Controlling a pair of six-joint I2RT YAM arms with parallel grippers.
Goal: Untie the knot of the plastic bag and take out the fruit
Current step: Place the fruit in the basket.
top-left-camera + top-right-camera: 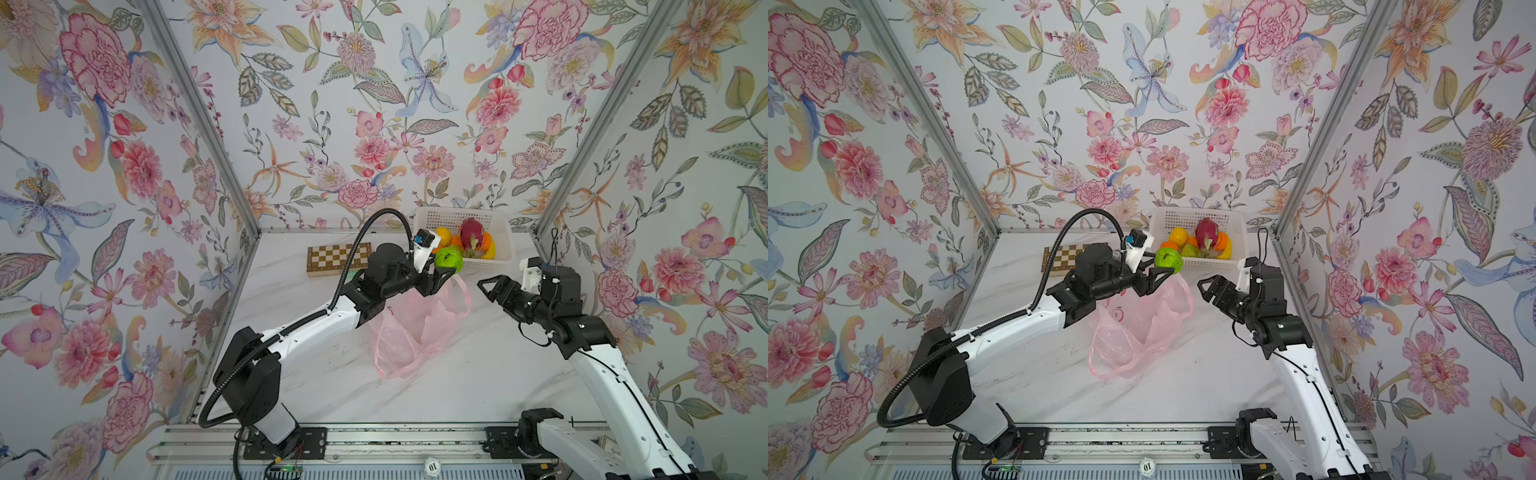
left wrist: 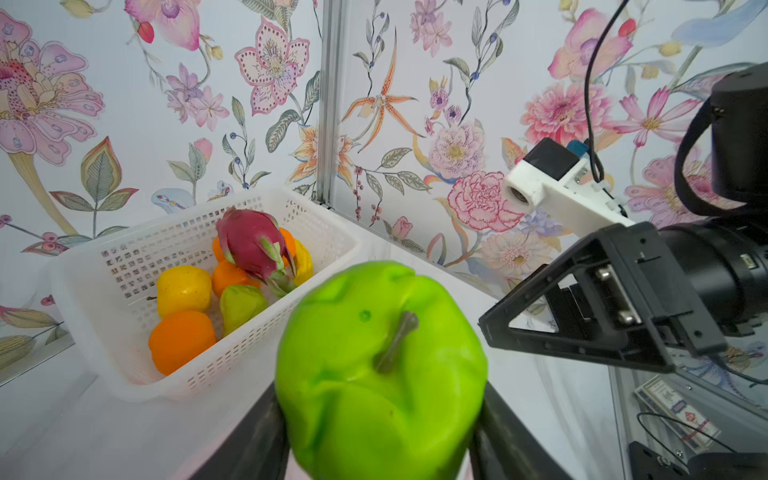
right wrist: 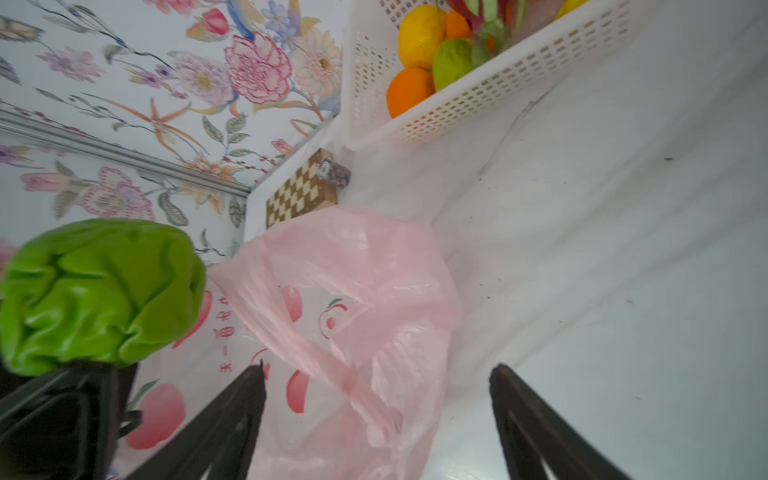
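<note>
The pink plastic bag (image 1: 415,328) (image 1: 1133,332) (image 3: 353,299) lies slack and crumpled on the white table, with red printed marks showing. No tied knot shows; a loose strip of the bag lies beyond the right jaws in the right wrist view. My left gripper (image 1: 448,267) (image 1: 1168,269) (image 2: 380,436) is shut on a bumpy green fruit (image 1: 449,257) (image 1: 1169,260) (image 2: 382,365) (image 3: 99,291), held above the bag beside the basket. My right gripper (image 1: 488,289) (image 1: 1206,286) (image 3: 380,368) stands open just right of the bag, holding nothing.
A white perforated basket (image 1: 505,245) (image 1: 1239,232) (image 2: 124,257) (image 3: 498,95) at the back holds a magenta dragon fruit (image 1: 471,232), oranges, a yellow fruit and a green one. A chessboard (image 1: 336,257) (image 1: 1063,255) (image 3: 299,195) lies back left. Flowered walls enclose three sides.
</note>
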